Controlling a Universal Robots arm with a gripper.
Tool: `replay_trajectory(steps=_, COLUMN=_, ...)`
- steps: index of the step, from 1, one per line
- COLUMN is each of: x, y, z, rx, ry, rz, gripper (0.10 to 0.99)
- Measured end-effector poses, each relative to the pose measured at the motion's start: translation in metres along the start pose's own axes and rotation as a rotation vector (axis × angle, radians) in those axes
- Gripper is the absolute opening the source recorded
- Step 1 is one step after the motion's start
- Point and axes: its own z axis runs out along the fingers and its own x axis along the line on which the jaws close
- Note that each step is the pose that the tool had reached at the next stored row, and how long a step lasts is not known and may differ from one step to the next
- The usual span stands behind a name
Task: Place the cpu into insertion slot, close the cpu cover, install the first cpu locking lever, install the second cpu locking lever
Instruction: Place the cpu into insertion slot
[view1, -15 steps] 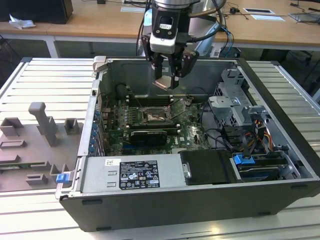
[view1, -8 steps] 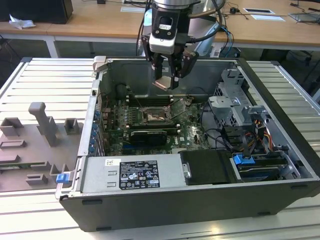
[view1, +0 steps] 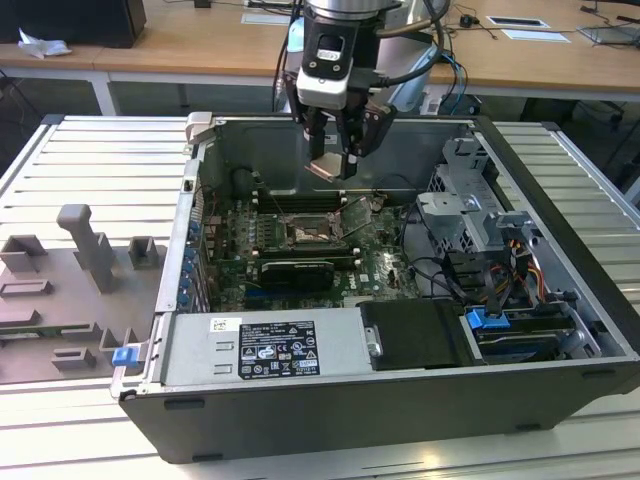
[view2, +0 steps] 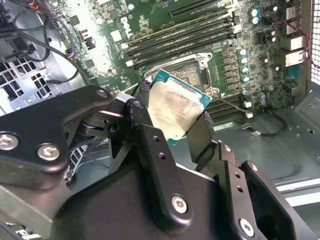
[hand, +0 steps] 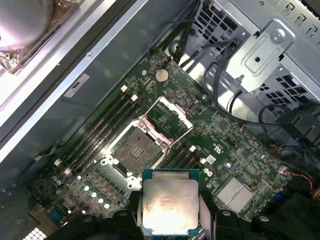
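Note:
My gripper (view1: 335, 160) hangs above the open computer case, shut on the cpu (view1: 325, 166), a flat square chip with a pale metal face. In both wrist views the cpu (hand: 169, 200) (view2: 175, 105) sits clamped by its edges between the black fingers (hand: 131, 209) (view2: 142, 117). Below it on the green board lies the insertion slot (hand: 136, 148) (view1: 308, 233), a dark square socket with nothing in it. The cpu cover (hand: 168, 117), a thin silvery frame, stands swung up at the socket's side. The chip is held well above the socket, apart from it.
Long black memory slots (hand: 102, 130) run beside the socket. A long black card (view1: 298, 270) lies in front of it in the exterior view. A drive cage (view1: 470, 215) with cables stands at that view's right, a power supply (view1: 265, 350) in front, and grey fixtures (view1: 70, 280) outside the case.

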Motion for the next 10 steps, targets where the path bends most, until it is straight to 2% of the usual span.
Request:
replay_trajectory(steps=6, x=0.0003, y=-0.0003, z=0.0021, rx=0.002, ry=-0.0001, rz=0.049, gripper=0.541)
replay_trajectory(steps=10, x=0.0004, y=-0.0003, z=0.0048, rx=0.004, ry=-0.0009, rz=0.114, gripper=0.541)
